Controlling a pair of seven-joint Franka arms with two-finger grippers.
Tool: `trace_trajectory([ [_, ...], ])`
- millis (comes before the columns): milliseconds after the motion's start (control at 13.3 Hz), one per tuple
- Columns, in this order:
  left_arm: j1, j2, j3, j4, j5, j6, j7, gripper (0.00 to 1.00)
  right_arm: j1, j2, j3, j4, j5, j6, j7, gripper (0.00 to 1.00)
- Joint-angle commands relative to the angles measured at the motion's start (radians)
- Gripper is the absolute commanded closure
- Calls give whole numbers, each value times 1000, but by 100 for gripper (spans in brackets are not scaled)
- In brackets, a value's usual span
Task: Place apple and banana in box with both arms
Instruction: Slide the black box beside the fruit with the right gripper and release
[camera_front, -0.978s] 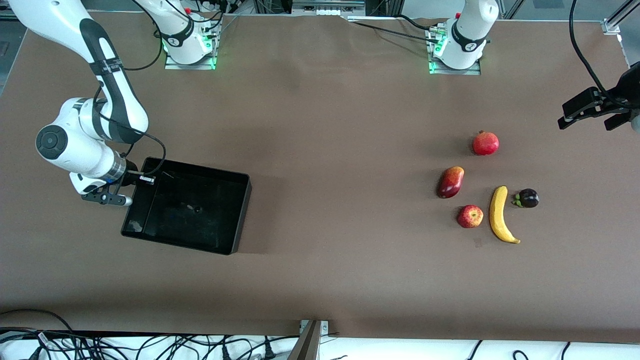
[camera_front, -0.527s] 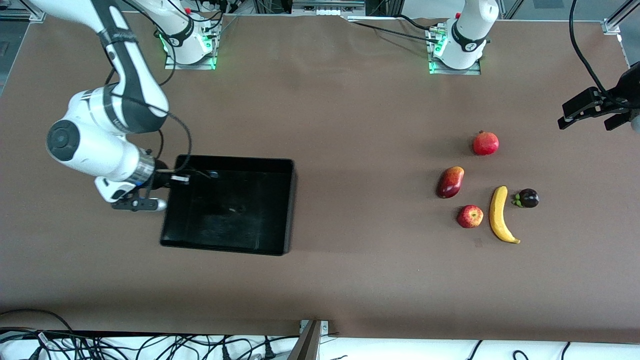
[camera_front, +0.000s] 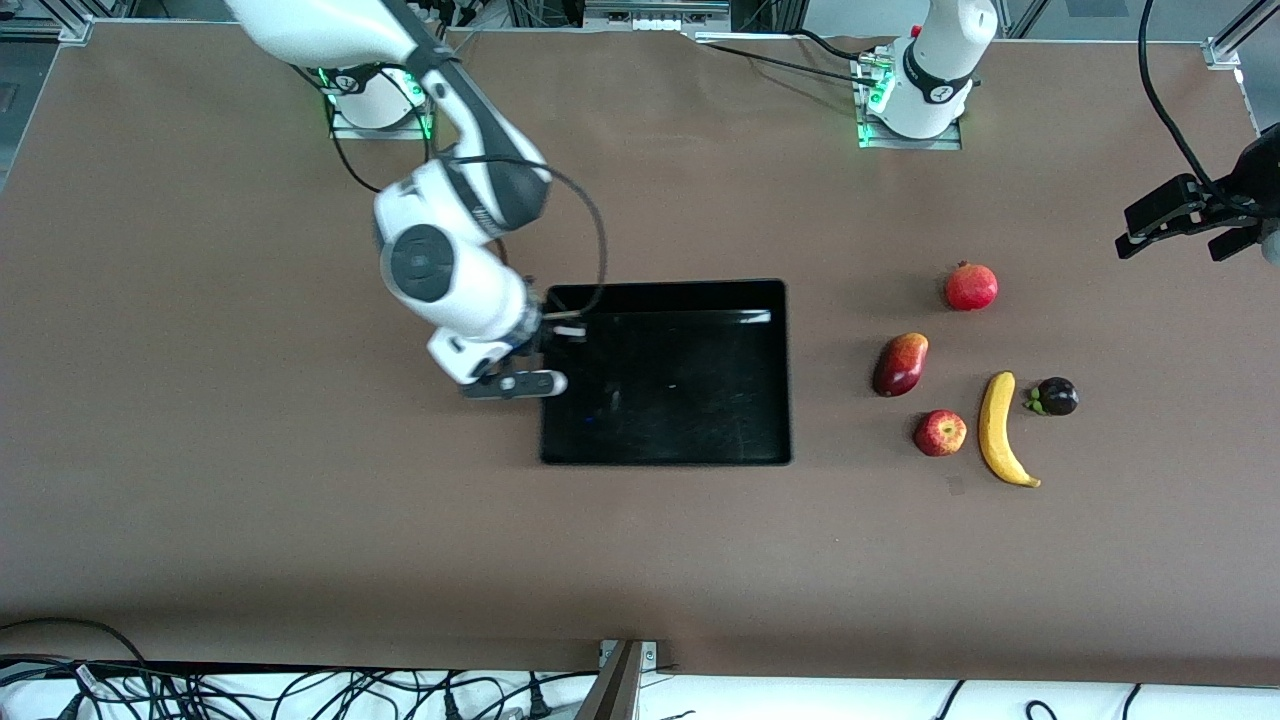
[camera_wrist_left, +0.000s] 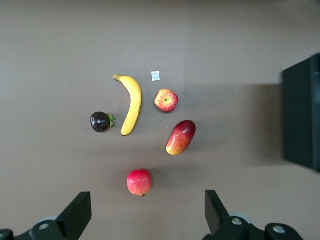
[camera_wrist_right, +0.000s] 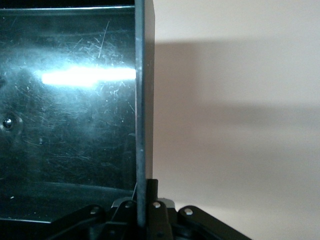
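While our right gripper (camera_front: 556, 330) clamps the shallow black plastic box's (camera_front: 785, 372) wall, our open left gripper (camera_front: 1190, 225), waiting, must next descend onto the small red apple (camera_front: 940, 433).

Five fruits lie on the table, one of each kind, all in the right half of the front frame: one apple (camera_front: 940, 433), one banana (camera_front: 1003, 430), one red pomegranate (camera_front: 971, 286), one dark-red mango (camera_front: 901, 363) and one small dark purple fruit with a green stem (camera_front: 1055, 396). One black box (camera_front: 668, 373) sits at the frame's centre. Two white robot arms appear, one in the upper left, one in the upper right.
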Motion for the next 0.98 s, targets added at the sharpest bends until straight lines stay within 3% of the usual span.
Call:
trace_trajectory([
  [0,7,-18,-7,-23,20,4,22,0,134,92,-55,117,-48,16,104,100],
  [226,7,-18,-7,-23,20,4,22,0,229,133,-81,118,-103,64,206,100],
  [903,7,-18,-7,-23,20,4,22,0,315,233,-109,120,-148,220,371,100],
])
